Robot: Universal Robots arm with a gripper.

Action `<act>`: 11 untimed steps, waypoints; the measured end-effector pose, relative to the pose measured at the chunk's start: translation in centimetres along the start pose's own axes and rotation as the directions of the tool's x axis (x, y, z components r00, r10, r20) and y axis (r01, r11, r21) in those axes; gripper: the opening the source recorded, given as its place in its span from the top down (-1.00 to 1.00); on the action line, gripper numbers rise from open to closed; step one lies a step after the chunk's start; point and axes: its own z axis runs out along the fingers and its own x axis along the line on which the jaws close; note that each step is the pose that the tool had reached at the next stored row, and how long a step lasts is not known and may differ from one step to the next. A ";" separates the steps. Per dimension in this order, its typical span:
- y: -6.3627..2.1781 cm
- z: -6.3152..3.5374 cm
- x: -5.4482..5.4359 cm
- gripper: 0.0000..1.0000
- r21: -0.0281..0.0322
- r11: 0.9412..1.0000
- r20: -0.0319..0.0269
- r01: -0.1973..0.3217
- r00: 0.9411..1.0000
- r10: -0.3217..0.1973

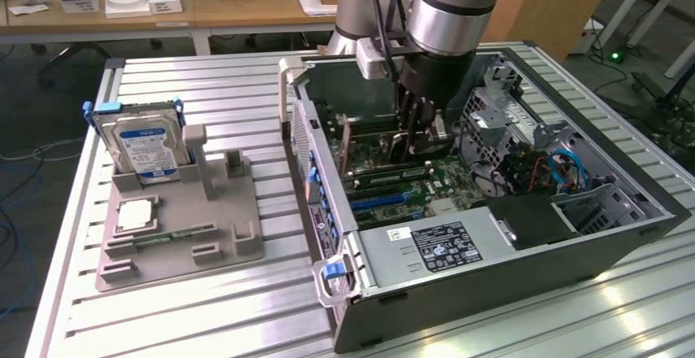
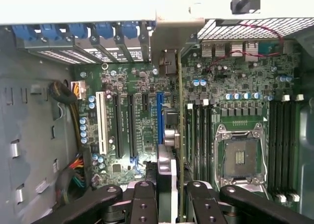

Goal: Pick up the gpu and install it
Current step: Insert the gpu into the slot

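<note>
Fingers (image 2: 143,202) of the black robot gripper (image 2: 170,194) are seen closed on the gpu (image 2: 179,136), a thin flat green circuit card with a silver metal end bracket (image 2: 169,35), presented edge-on in the wrist view. The card is held upright inside the open dark tower computer case (image 1: 489,293), close over the green motherboard (image 2: 137,87) and just beside the long blue expansion slot (image 2: 159,117). Whether its connector edge is seated cannot be told. The bracket is set against the rear slot openings, next to the row of blue latches (image 2: 78,30). In the exterior view, a silver hard drive with a blue label (image 1: 142,142) is seen standing in a grey plastic fixture (image 1: 179,236), well apart from the case. The card is judged light, stiff and fragile. It is best gripped along its bare upper edge, clear of components, with both flat faces pinched by the 2 fingers so that bending is avoided.
</note>
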 end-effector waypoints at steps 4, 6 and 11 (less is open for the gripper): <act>0.04 0.67 0.1 0.44 0.000 1.000 0.000 0.000 1.000 0.000; 0.15 0.86 0.1 0.44 0.000 1.000 0.000 0.000 1.000 0.000; 0.16 1.04 0.4 0.44 0.000 1.000 0.000 0.000 1.000 0.000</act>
